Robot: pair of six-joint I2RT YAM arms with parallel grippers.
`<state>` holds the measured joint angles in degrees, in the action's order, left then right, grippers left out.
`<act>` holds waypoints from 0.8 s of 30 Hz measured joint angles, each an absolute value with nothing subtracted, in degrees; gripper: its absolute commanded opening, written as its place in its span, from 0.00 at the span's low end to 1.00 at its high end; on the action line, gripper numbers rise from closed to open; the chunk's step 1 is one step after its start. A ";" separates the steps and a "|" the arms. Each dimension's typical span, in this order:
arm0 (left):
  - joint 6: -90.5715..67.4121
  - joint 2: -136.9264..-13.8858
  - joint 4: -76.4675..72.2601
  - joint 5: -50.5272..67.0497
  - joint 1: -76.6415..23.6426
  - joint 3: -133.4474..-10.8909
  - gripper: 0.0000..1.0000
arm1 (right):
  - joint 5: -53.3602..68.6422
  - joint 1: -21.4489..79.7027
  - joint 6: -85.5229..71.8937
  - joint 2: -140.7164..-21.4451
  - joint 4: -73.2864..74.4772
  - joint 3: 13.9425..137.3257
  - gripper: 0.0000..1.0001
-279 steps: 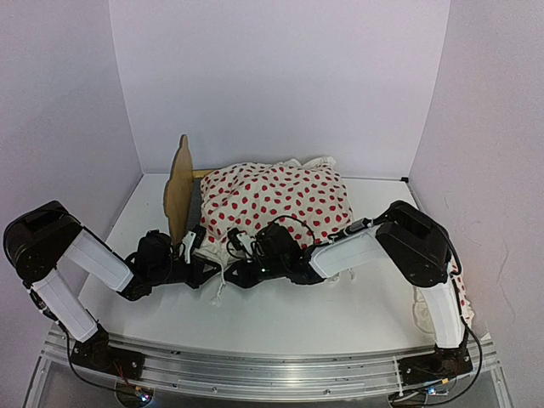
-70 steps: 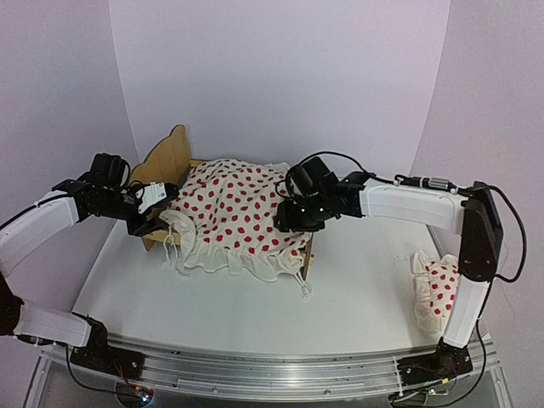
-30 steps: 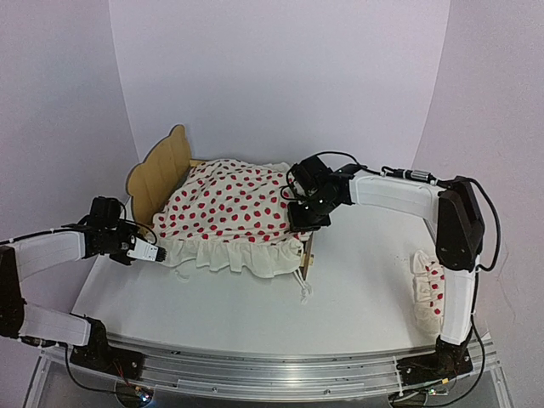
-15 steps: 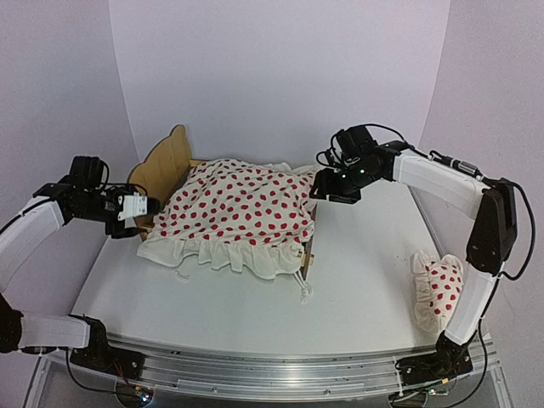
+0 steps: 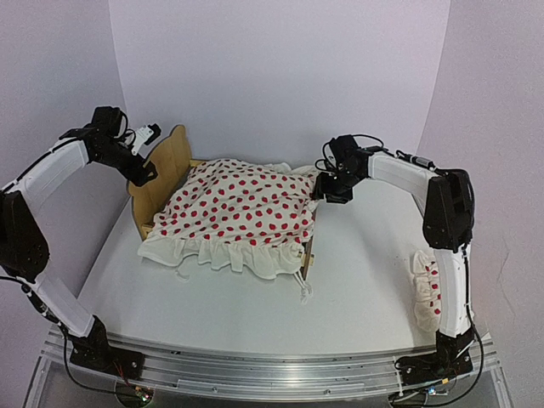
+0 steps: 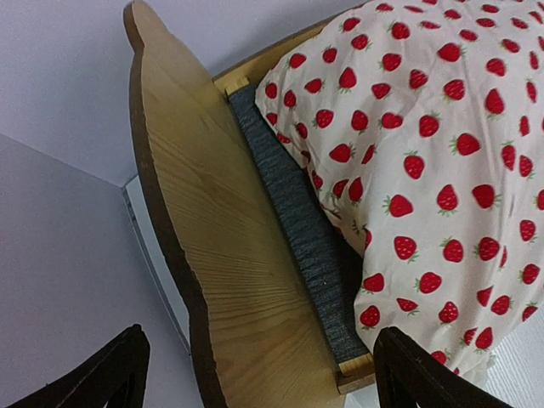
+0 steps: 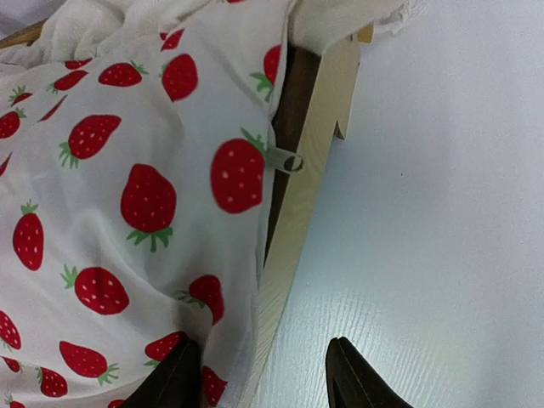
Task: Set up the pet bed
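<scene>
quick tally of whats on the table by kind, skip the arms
bed frames: 1, the pet bed
duvets: 1, the strawberry-print duvet spread over the frame
pillows: 1, the strawberry-print pillow lying apart, far right
total: 3
</scene>
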<state>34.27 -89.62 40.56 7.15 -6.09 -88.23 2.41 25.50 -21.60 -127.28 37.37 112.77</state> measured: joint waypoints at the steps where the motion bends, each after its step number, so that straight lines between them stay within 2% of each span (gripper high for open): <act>1: 33.69 -90.66 40.60 6.45 -5.91 -88.25 0.92 | 2.82 25.41 -21.49 -127.55 37.40 112.56 0.48; 3: 32.45 -92.49 40.46 4.90 -5.70 -88.25 0.88 | 3.70 25.43 -21.44 -127.32 36.94 111.10 0.47; 12: 31.86 -96.27 38.78 2.37 -5.56 -89.85 0.55 | 5.46 27.41 -21.72 -118.48 31.87 96.09 0.46; 18: 34.74 -99.66 38.38 8.50 -5.55 -93.19 0.52 | 3.52 32.18 -23.30 -109.63 33.23 85.40 0.46; 24: 36.70 -106.92 35.73 14.05 -5.50 -100.87 0.53 | 2.03 41.58 -25.85 -101.29 37.74 78.44 0.47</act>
